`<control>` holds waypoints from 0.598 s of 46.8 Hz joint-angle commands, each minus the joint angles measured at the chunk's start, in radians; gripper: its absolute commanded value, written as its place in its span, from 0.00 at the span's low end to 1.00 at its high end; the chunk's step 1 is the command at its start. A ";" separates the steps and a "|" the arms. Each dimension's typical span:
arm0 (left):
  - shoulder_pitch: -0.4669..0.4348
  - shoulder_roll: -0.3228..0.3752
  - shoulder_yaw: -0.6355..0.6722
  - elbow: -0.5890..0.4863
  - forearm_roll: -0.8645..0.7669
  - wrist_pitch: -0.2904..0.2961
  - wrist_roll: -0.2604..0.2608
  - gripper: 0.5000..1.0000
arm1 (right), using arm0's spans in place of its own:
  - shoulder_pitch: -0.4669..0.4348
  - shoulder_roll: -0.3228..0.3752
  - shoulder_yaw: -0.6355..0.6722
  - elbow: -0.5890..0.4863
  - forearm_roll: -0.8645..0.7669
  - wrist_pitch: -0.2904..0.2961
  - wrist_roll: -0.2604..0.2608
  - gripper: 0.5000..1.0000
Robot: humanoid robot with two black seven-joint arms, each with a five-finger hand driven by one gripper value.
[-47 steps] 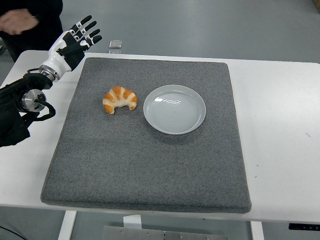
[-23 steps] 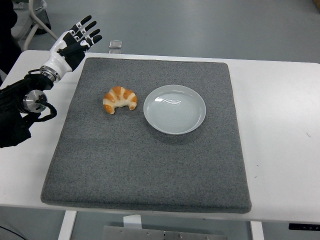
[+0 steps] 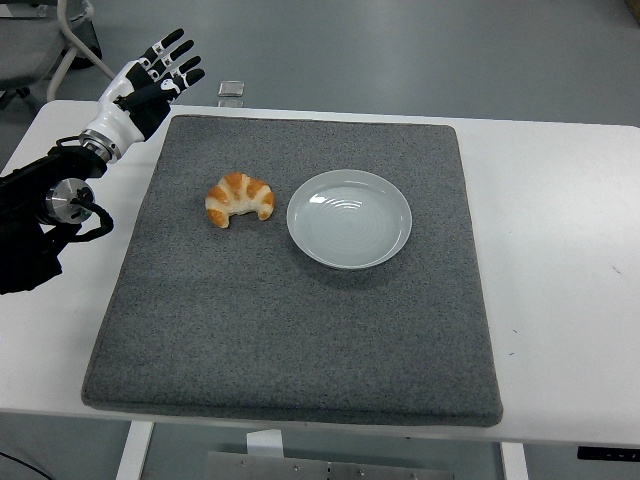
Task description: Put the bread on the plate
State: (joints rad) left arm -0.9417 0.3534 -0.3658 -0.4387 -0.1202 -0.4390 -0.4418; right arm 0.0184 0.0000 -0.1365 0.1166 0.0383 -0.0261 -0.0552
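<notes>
A golden croissant [image 3: 239, 199] lies on the grey mat [image 3: 300, 330], just left of an empty white plate [image 3: 349, 217]. They do not touch. My left hand [image 3: 155, 78] is raised over the table's far left corner, fingers spread, holding nothing, well up and left of the croissant. The right arm is out of view.
The mat covers most of the white table [image 3: 560, 220]. A small clear object [image 3: 231, 91] sits at the table's far edge beyond the mat. A chair base [image 3: 75, 35] stands on the floor at the top left.
The person at the top left has walked out of view. My left hand has barely moved. The croissant and plate have not moved.
</notes>
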 commanded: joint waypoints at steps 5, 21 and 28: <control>-0.002 0.003 0.001 -0.002 0.001 -0.001 0.000 0.98 | 0.000 0.000 0.000 0.000 0.000 0.000 0.000 0.86; -0.005 0.021 0.010 -0.051 0.002 0.002 0.006 0.98 | 0.000 0.000 0.000 0.000 0.000 0.000 0.000 0.86; -0.025 0.050 0.016 -0.063 0.004 0.008 0.011 0.98 | 0.000 0.000 0.000 0.000 0.000 0.000 0.000 0.86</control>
State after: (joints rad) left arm -0.9610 0.3907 -0.3519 -0.4940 -0.1171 -0.4347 -0.4318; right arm 0.0184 0.0000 -0.1365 0.1166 0.0384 -0.0261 -0.0552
